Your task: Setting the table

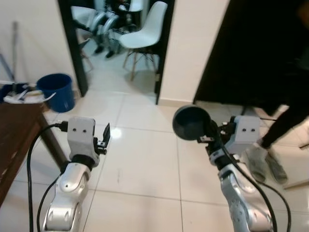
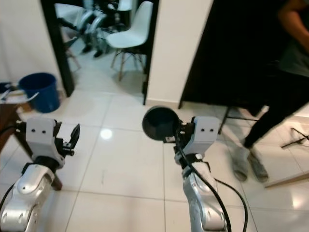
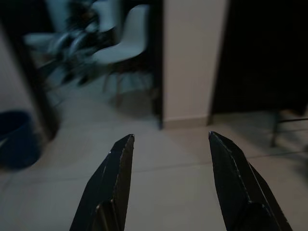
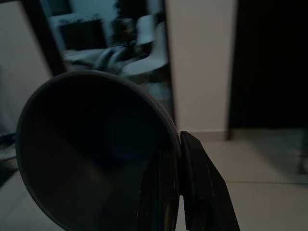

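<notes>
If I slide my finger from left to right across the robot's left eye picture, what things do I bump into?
Brown table → blue bucket → left hand → white chair → dark bowl held in the right hand → a person's legs.

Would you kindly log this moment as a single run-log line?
right gripper: shut on dark bowl, held above tile floor | left gripper: open, empty | wooden table: at robot's left | person: at right

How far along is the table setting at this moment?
Early stage. The right gripper holds a dark bowl by its rim, above the tiled floor. The left gripper is open, holding nothing. The bowl is not yet on the wooden table at the robot's left.
</notes>
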You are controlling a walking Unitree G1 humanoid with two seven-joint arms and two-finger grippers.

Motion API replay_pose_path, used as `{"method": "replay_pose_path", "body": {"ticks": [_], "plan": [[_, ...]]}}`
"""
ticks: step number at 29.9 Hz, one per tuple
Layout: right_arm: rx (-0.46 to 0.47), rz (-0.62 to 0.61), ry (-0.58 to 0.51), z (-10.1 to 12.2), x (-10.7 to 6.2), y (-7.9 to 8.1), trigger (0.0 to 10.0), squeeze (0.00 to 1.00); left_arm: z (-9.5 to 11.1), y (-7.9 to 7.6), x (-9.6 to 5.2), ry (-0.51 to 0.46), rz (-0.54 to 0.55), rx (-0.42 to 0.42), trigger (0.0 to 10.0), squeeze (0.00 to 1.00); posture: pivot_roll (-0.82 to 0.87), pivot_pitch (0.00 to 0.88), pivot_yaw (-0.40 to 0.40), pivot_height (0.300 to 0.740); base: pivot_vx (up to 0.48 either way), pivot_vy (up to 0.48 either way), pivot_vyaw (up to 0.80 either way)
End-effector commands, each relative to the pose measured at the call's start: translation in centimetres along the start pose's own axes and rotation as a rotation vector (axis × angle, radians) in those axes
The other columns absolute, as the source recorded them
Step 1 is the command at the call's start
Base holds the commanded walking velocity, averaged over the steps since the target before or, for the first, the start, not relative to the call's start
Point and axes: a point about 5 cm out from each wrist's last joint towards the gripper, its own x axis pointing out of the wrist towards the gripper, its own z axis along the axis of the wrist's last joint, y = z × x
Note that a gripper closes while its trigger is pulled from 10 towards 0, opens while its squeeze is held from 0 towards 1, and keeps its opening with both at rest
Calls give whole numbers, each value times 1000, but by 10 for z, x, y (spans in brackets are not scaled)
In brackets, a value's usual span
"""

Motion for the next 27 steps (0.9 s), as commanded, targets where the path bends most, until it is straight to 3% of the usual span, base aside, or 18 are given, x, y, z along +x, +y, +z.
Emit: {"method": "replay_pose_path", "body": {"ticks": [1, 27], "plan": [[5, -3, 5, -1, -1, 0, 10000, 0, -6, 3, -3, 26, 6, -4, 10000, 0, -82, 0, 21, 740, 0, 0, -800], [2, 5, 6, -1, 0, 1, 10000, 0, -3, 1, 0, 24, 6, -78, 10000, 0, -80, 0, 19, 740, 0, 0, -800]]}}
